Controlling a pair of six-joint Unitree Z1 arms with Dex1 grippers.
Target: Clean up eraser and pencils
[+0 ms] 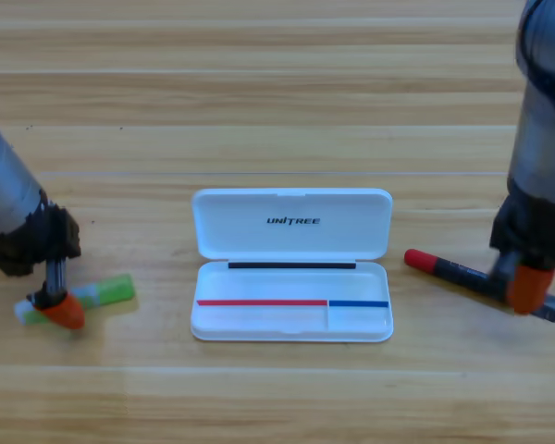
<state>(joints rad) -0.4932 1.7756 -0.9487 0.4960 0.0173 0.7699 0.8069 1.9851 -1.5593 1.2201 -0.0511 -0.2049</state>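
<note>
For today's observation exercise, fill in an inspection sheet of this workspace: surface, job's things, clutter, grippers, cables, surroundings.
Surface: wooden plank table, light brown.
Job's things: light-green pencil with whitish end lies left of the open white hinged case; long marker with red cap and black barrel lies to the case's right. Case tray holds neither. Eraser: nothing seen.
Clutter: nothing seen.
Grippers: left gripper is down at the green pencil's whitish end; right gripper is raised over the marker's black end. The left is open and grips nothing; whether the right grips cannot be told.
Cables: a black one along the right arm.
Surroundings: only tabletop in view.
</note>
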